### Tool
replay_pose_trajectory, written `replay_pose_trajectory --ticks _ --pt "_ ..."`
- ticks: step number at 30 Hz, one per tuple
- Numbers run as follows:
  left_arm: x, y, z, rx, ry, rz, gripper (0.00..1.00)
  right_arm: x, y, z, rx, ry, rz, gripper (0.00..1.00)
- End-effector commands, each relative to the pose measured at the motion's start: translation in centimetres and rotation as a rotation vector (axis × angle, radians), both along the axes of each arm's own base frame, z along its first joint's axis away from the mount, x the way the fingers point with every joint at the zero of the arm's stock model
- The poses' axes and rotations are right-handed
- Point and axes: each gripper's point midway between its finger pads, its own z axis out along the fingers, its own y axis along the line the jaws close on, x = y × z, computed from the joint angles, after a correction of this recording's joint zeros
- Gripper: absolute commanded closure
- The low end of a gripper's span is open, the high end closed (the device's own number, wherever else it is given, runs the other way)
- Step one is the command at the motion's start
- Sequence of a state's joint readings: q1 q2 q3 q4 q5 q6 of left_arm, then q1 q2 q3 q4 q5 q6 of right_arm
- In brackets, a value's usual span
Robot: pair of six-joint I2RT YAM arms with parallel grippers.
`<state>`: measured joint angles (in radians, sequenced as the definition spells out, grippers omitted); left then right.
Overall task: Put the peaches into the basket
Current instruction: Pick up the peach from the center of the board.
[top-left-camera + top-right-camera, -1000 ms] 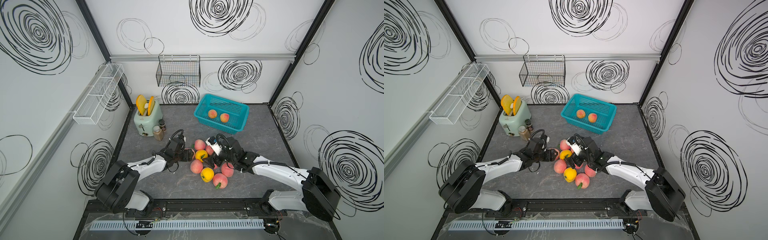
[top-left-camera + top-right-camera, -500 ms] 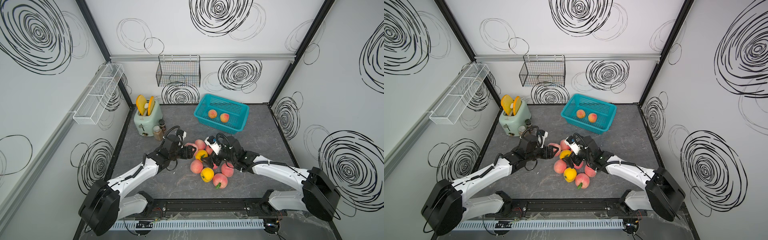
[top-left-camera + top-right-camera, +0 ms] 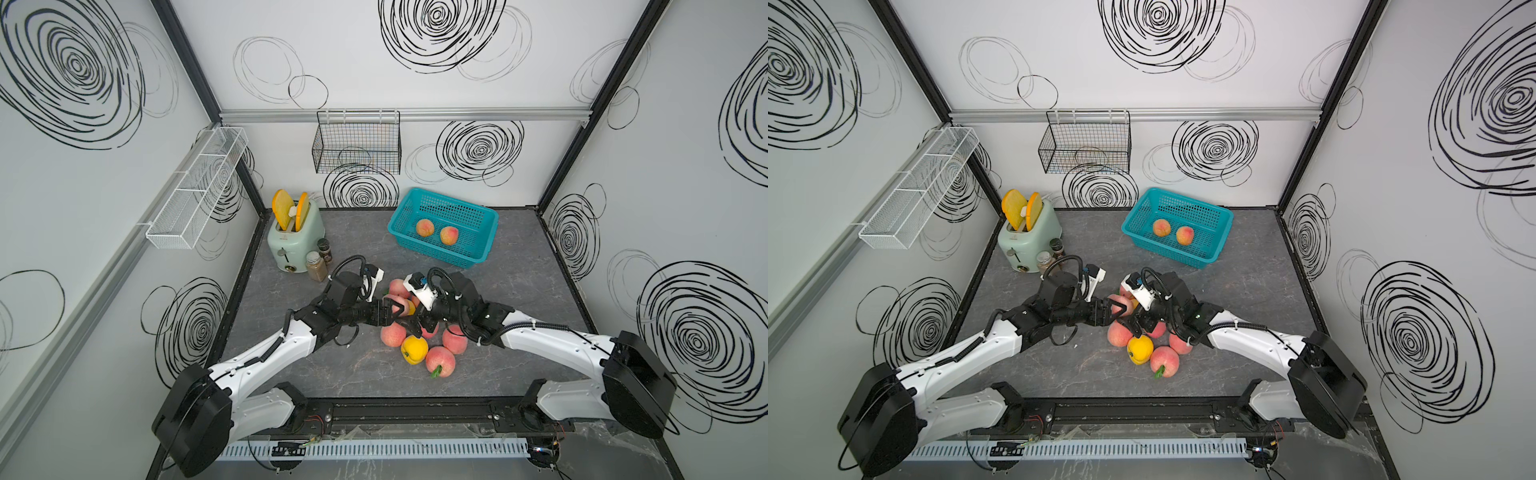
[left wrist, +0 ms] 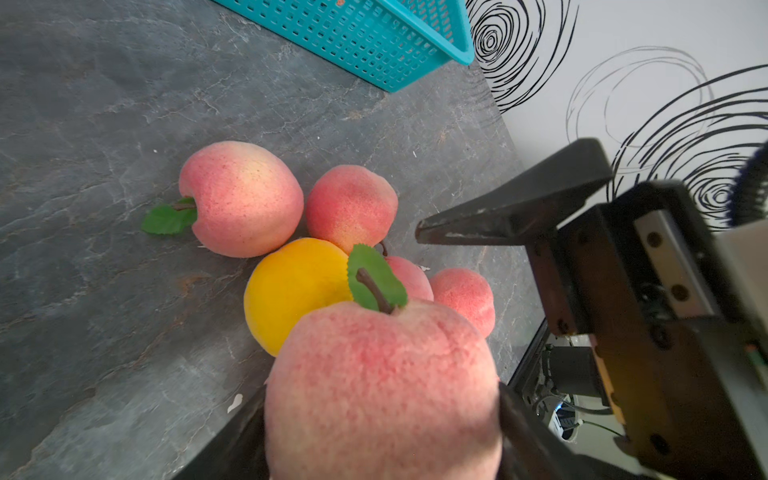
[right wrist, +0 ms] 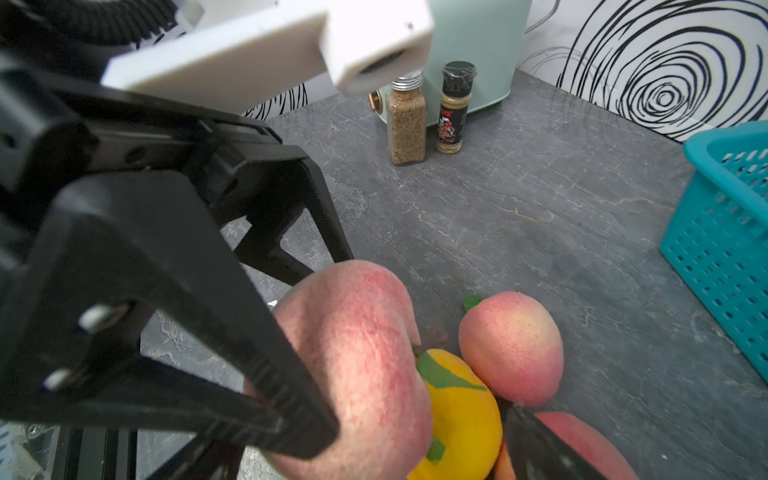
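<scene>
Pinching a pink peach [image 4: 382, 386], left claw [image 3: 399, 311] faces wide-open right claw [image 3: 417, 321].

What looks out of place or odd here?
Nothing spilled or damaged. Both claws crowd one spot over the peach pile: the left claw grips a pink peach while the open right claw sits right beside it.

Showing matt, finely speckled, velvety-looking skin on the pink peach [image 4: 382, 386], going smoother and faintly shiny on the yellow peach [image 4: 291, 291]. Displaying smooth moulded plastic on the basket [image 4: 374, 45]. Lying matt and stone-veined across the grey tabletop [image 4: 104, 124]. Gleaming smooth on the mint toaster [image 5: 478, 50]; capping a clear spice jar [image 5: 407, 120] in bright metal.
</scene>
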<state>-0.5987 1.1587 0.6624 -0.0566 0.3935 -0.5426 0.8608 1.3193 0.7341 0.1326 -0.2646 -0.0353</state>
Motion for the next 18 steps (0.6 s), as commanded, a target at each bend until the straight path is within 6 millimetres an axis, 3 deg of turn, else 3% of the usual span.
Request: replay_pose_trajectory --ticks 1,12,18 --pt "-0.1 -1.6 2.8 -0.076 -0.046 -0.042 0.31 0.3 1.1 1.5 0.032 -0.042 0.024 0.01" --pt "-0.9 -2.5 3.6 -0.094 -0.057 -0.07 0.31 0.1 1.2 1.7 0.033 -0.045 0.027 0.04" --pt "-1.0 -2.6 3.7 -0.099 -0.057 -0.071 0.31 0.0 1.3 2.1 0.044 -0.048 0.032 0.16"
